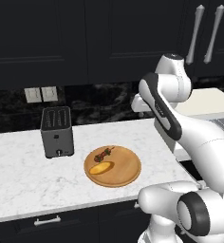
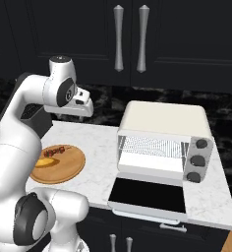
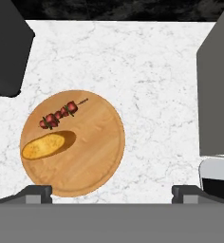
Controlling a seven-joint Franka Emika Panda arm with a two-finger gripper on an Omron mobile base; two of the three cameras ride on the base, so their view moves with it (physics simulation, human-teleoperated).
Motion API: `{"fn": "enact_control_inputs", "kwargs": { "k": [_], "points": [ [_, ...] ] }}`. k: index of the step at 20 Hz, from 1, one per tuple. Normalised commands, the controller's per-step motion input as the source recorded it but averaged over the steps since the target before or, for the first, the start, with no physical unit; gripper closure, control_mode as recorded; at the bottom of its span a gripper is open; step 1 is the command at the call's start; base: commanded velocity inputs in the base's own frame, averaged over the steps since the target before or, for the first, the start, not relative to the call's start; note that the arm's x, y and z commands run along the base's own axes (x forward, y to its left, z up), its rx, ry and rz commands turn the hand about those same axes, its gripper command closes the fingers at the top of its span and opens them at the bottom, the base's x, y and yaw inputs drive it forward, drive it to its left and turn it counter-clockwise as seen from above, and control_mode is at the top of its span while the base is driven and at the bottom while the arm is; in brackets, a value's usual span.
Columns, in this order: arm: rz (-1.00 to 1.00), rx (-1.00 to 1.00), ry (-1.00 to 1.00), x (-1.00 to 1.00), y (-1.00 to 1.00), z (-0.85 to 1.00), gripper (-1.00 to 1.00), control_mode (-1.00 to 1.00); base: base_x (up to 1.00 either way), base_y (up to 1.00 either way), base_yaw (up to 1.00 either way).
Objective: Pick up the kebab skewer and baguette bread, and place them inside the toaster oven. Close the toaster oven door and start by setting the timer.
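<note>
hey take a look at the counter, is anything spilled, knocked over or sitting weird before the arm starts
Nothing stands out. The kebab skewer and baguette bread lie side by side on the round wooden board, apart from each other. The slot toaster stands upright. The toaster oven has its door folded down flat, ready for loading.

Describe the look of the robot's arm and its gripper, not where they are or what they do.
The arm is glossy white, built of rounded, bulbous segments with dark grey to black bands and caps at the joints. No cables show, but there are small markings on the dark parts. The gripper ends in two small, blocky dark grey finger tips, seen in the hand view.
</note>
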Motion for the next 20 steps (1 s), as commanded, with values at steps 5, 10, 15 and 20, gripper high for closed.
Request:
{"fn": "enact_control_inputs", "kwargs": {
  "k": [5,10,15,20],
  "points": [
    [0.00,0.00,0.00,0.00,0.00,0.00,-1.00,-1.00,0.00,0.00,0.00],
    [0.00,-0.03,0.00,-0.16,-0.04,-0.18,-1.00,-1.00,0.00,0.00,0.00],
    [0.02,0.02,-0.27,-0.75,-0.57,-0.42,-1.00,-1.00,0.00,0.00,0.00],
    [0.00,0.09,-0.45,-0.56,-1.00,-0.60,-1.00,-1.00,0.00,0.00,0.00]
  ]
}}
